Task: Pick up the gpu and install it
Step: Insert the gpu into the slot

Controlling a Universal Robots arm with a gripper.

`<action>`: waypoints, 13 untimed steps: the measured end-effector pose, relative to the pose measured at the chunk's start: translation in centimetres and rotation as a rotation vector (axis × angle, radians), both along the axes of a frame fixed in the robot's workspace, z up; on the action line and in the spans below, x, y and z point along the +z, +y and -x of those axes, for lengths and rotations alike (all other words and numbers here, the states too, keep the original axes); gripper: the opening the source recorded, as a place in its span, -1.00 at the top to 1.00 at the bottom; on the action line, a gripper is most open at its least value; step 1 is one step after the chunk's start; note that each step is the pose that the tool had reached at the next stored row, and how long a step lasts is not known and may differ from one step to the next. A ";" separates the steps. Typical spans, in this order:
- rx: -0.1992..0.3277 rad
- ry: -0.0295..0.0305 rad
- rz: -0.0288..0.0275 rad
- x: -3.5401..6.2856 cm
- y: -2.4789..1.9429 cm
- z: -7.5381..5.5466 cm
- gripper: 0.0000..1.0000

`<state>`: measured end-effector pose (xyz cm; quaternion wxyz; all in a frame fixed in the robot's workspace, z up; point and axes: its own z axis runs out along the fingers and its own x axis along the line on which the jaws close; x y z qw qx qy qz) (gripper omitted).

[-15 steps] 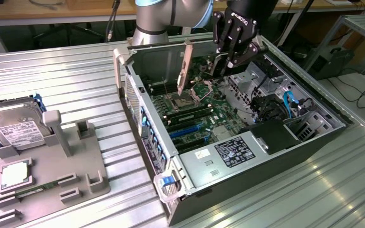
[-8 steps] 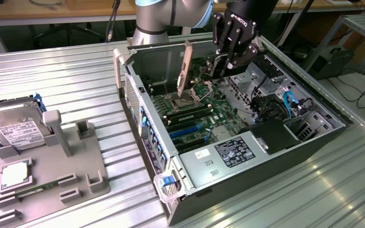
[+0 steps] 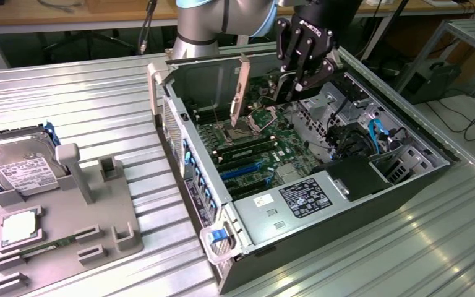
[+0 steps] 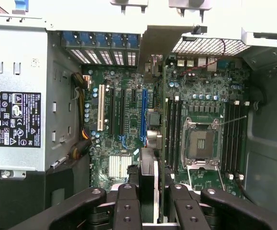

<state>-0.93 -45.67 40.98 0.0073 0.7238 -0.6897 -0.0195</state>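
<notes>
One gripper [image 3: 294,91] hangs over the open computer case [image 3: 353,247], and we see its black fingers [image 3: 305,59] reaching down into the case from above. They are clamped on the gpu [image 3: 239,93], which is carried on edge. Its long pale bracket points down along the rear wall of the case, on the exterior view's left of the fingers.

In the wrist view the gripper [image 4: 150,203] pinches the gpu [image 4: 149,179] between its two inner fingers [image 4: 127,211]. We see the card edge-on as a thin dark strip running away from the fingers, with its bracket at the far end near the perforated rear panel.

The card hangs above the motherboard [image 4: 124,143] and we cannot tell whether it touches anything below. It lies just beside the line of the blue slot [image 4: 144,112], between that slot and the memory slots next to the processor socket [image 4: 201,143]. The power supply [image 4: 16,120], with its black label, fills one end of the case, well apart from the card.

Outside the case, on the exterior view's left, a hard drive [image 3: 15,164] leans in a grey fixture [image 3: 72,216] on the ribbed metal table [image 3: 97,93].
</notes>
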 end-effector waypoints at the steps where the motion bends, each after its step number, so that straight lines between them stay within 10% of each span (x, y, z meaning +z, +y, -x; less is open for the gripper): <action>1: 0.000 0.0000 -0.0002 -0.04 0.00 0.0 0.44; 13: 0.000 0.0000 0.0000 -0.50 0.00 0.0 0.44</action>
